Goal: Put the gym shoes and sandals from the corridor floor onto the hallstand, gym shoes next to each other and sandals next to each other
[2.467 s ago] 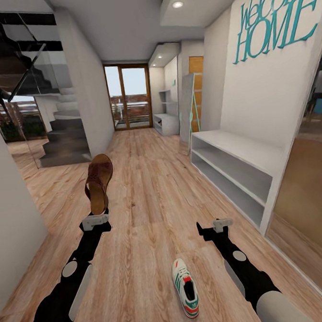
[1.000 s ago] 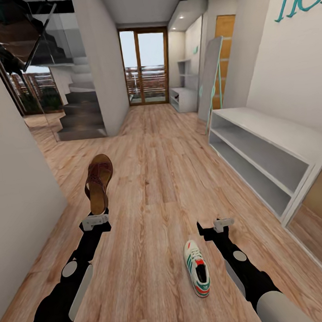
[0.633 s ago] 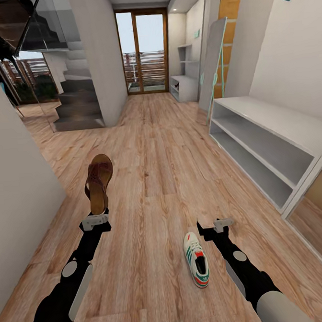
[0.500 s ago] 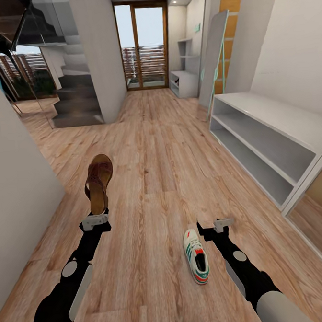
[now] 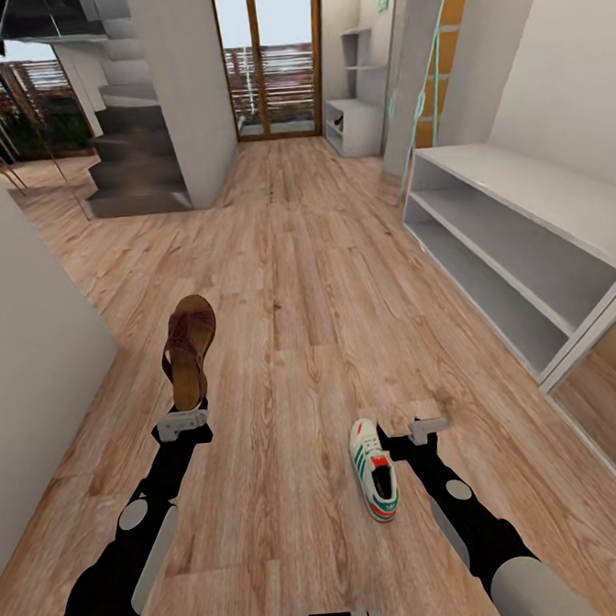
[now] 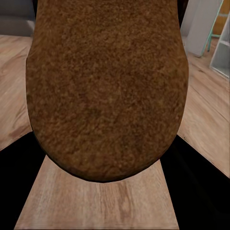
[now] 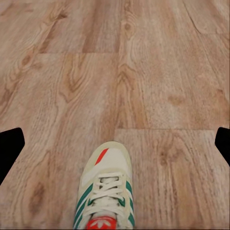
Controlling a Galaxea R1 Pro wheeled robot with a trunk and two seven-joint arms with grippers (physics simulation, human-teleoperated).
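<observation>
Left gripper: clamped on the heel end of a brown sandal, which stands up beyond the fingers, clear of the corridor floor.
Right gripper: spread and holding nothing.
Gym shoe: flat on the planks, just beside the right gripper, toe pointing away.
Left wrist view: sandal's fuzzy underside close up.
Right wrist view: gym shoe's toe and laces between the dark fingertips.
Hallstand: far down the corridor.
Plain white rack: at right.

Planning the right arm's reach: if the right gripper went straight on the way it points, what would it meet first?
Probably bare wood floor. The right gripper points forward and down; the sneaker lies near and low in its view, seemingly under that line, though depth is unclear.
</observation>
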